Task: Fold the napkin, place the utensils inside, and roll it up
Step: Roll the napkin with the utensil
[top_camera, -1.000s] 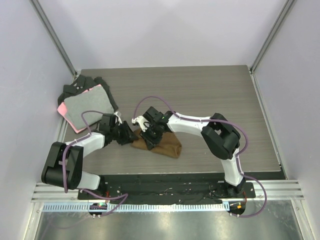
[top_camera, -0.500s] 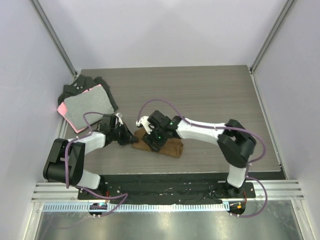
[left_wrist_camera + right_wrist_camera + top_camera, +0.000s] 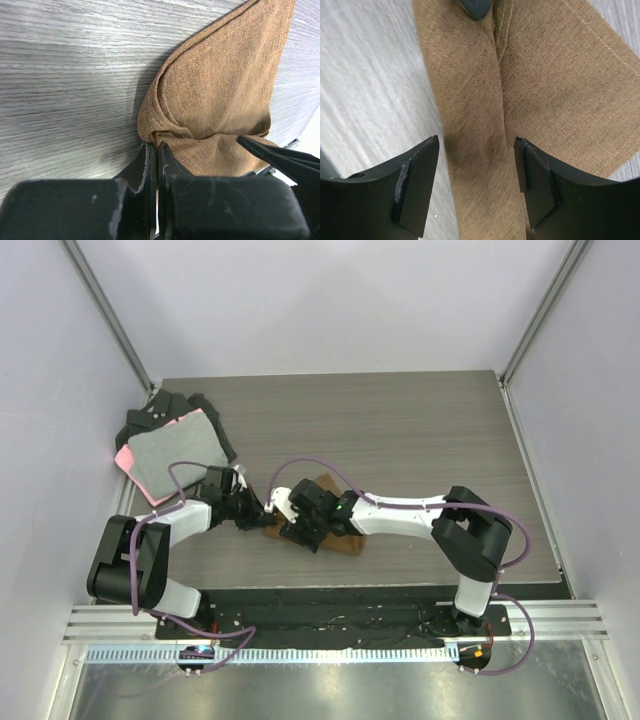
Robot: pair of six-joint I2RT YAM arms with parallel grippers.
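Note:
The brown napkin [image 3: 350, 543] lies bunched into a short roll at the front middle of the table, with one corner sticking up at the back. My left gripper [image 3: 262, 520] is at its left end. In the left wrist view the jaws [image 3: 155, 145] are shut on a puckered corner of the napkin [image 3: 220, 85]. My right gripper [image 3: 300, 530] hovers low over the roll's left part. Its fingers [image 3: 476, 145] stand open on either side of a ridge of napkin [image 3: 545, 90], holding nothing. The utensils are hidden.
A grey cloth with a pink edge [image 3: 175, 455] lies on black cloths [image 3: 165, 410] at the back left corner. White walls enclose the table on three sides. The arm bases sit along the near edge.
My left gripper has shut on the napkin's left end. My right gripper has opened, let go of the napkin and stayed over about the same part of the roll.

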